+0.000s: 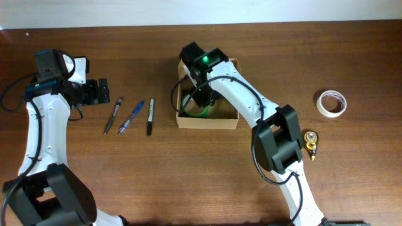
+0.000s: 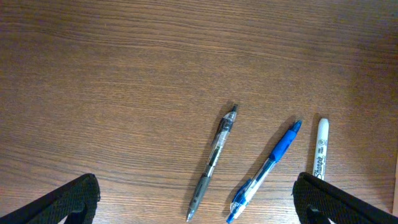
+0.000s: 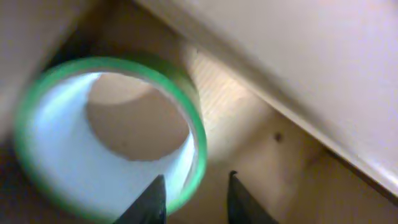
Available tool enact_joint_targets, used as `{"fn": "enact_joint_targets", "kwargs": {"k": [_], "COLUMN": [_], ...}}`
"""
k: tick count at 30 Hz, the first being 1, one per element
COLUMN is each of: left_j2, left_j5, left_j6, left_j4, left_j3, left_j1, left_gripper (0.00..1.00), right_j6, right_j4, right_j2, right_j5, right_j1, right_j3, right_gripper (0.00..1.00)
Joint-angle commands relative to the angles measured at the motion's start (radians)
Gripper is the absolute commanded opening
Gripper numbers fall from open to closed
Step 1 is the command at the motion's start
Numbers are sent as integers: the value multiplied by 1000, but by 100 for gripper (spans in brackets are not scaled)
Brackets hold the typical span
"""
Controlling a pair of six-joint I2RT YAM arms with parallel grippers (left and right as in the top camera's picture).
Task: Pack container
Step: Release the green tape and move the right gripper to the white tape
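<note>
The container (image 1: 207, 123) is a small open tan cardboard box at the table's middle. My right gripper (image 1: 202, 97) reaches down inside it. In the right wrist view its fingers (image 3: 196, 196) straddle the wall of a green-edged tape roll (image 3: 112, 137) lying on the box floor (image 3: 280, 155). One finger is inside the roll and the other stands apart outside it, so the gripper is open. The roll's green edge shows from overhead (image 1: 200, 112). My left gripper (image 1: 103, 92) is wide open and empty (image 2: 196, 194) left of the pens.
A grey pen (image 1: 113, 115) (image 2: 213, 160), a blue pen (image 1: 131, 117) (image 2: 267, 168) and a black-and-white marker (image 1: 150, 117) (image 2: 320, 148) lie left of the box. A white tape roll (image 1: 331, 103) and a small yellow object (image 1: 311, 142) lie at the right.
</note>
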Motion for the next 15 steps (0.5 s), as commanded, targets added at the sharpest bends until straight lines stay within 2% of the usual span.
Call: {"fn": "enact_joint_targets", "kwargs": {"k": [1, 7, 10, 15], "left_j2": [1, 1, 1, 1], "left_j5": [0, 0, 0, 0], "left_j6": [17, 17, 17, 17], "left_j4": [2, 2, 2, 2], "left_j3": [23, 23, 23, 23], "left_j1": [3, 3, 3, 3], "left_gripper": [99, 100, 99, 99], "right_j6": [4, 33, 43, 133], "right_j4": [-36, -89, -109, -116], "right_j2": [-185, -401, -491, -584], "right_j5": [63, 160, 160, 156], "right_j1": [-5, -98, -208, -495], "right_j3": [148, 189, 184, 105], "right_gripper": [36, 43, 44, 45]}}
